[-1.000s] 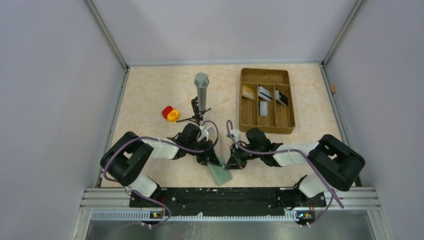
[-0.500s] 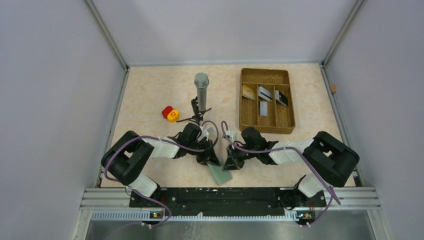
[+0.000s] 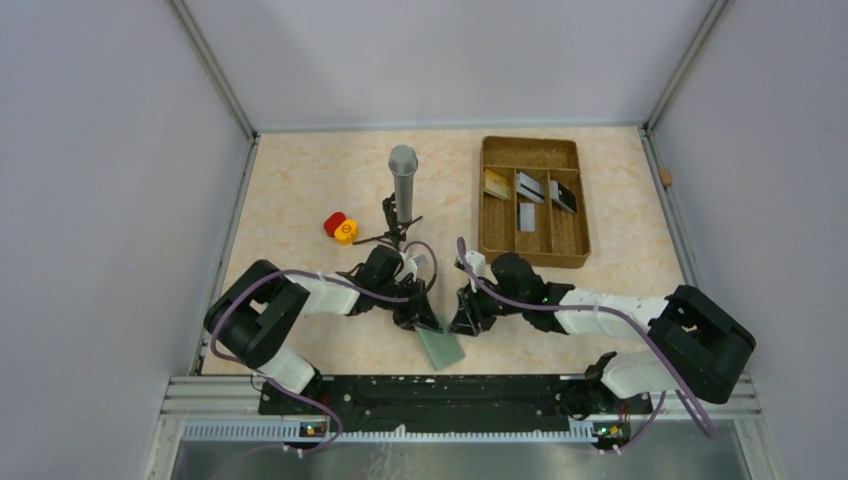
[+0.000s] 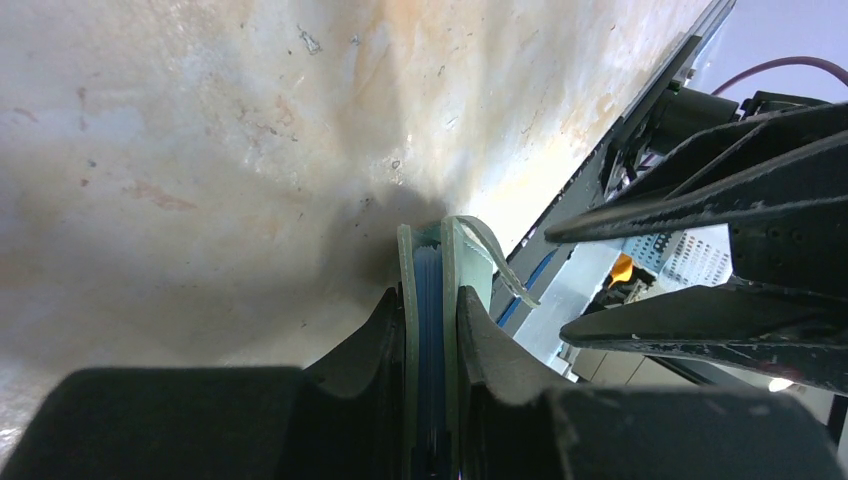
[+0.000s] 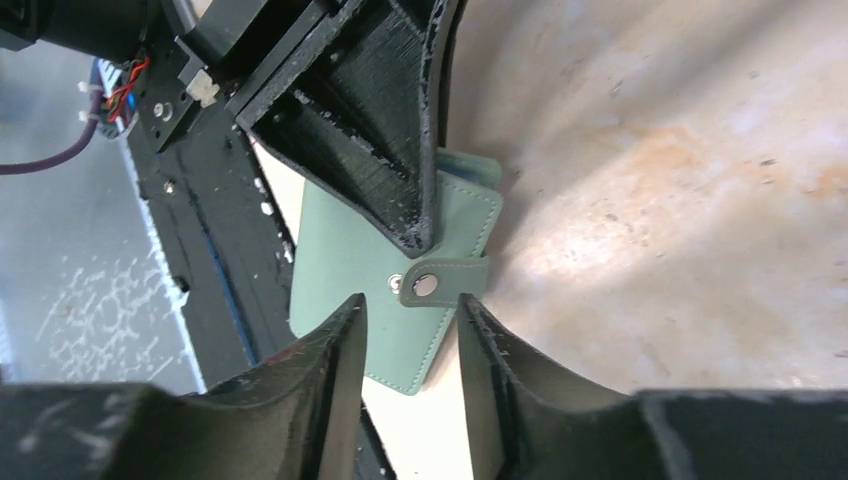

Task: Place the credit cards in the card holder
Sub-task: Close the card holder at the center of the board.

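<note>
The card holder (image 3: 441, 346) is a grey-green wallet, folded shut, near the table's front edge. My left gripper (image 3: 419, 318) is shut on its edge; in the left wrist view (image 4: 430, 300) the wallet (image 4: 428, 262) stands pinched edge-on between both fingers, its blue inside showing. My right gripper (image 3: 466, 321) is open just right of it. In the right wrist view (image 5: 410, 305) the wallet (image 5: 350, 262) and its unsnapped closing tab (image 5: 442, 282) lie just beyond the fingertips. The credit cards, one tan-gold (image 3: 496, 183), one silvery (image 3: 529, 186), one black (image 3: 564, 196) and one grey (image 3: 526, 216), lie in the brown tray.
The brown compartmented tray (image 3: 532, 256) sits at the back right. A grey microphone on a small black stand (image 3: 403, 186) stands mid-table behind the left arm. A red and yellow object (image 3: 340, 227) lies to its left. Metal rail (image 3: 440, 392) runs along the front edge.
The right arm has stretched out, its elbow swinging to the right, while its gripper stays beside the wallet. The left gripper and the wallet have not moved.
</note>
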### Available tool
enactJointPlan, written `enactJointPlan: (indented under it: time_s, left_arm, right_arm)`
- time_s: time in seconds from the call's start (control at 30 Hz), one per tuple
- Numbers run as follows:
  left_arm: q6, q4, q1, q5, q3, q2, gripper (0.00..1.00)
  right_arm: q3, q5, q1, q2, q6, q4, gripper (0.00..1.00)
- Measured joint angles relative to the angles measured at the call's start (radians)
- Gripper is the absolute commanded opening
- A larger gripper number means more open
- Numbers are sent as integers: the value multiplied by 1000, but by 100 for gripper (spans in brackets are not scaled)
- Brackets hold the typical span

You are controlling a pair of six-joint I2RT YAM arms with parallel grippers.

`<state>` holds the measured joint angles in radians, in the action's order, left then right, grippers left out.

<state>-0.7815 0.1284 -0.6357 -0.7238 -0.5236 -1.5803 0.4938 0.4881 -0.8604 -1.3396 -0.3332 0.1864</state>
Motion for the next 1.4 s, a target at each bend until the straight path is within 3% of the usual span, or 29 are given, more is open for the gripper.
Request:
enactJointPlan:
  time_s: [0.47, 0.67, 0.9, 1.03, 1.2, 1.27, 1.4]
  left_arm:
    - [0, 2, 6, -13, -5, -16, 0]
    - [0, 6, 8, -20, -6, -23, 0]
    - [0, 9, 10, -24, -6, -26, 0]
    - [0, 10, 10, -26, -6, -28, 0]
    - [0, 10, 11, -26, -6, -28, 0]
    - [0, 10, 11, -26, -6, -29, 0]
    - [0, 15, 13, -32, -6, -34, 0]
  right_arm:
    - [38, -82, -28, -29, 9, -46, 44]
    - [66, -111, -35, -35, 8, -53, 32]
    - [79, -122, -45, -68, 10, -69, 28]
    - [79, -121, -49, -68, 10, -77, 17]
    - [79, -123, -49, -68, 8, -82, 18]
    - [79, -126, -49, -68, 8, -83, 25]
    - [79, -129, -49, -68, 9, -86, 27]
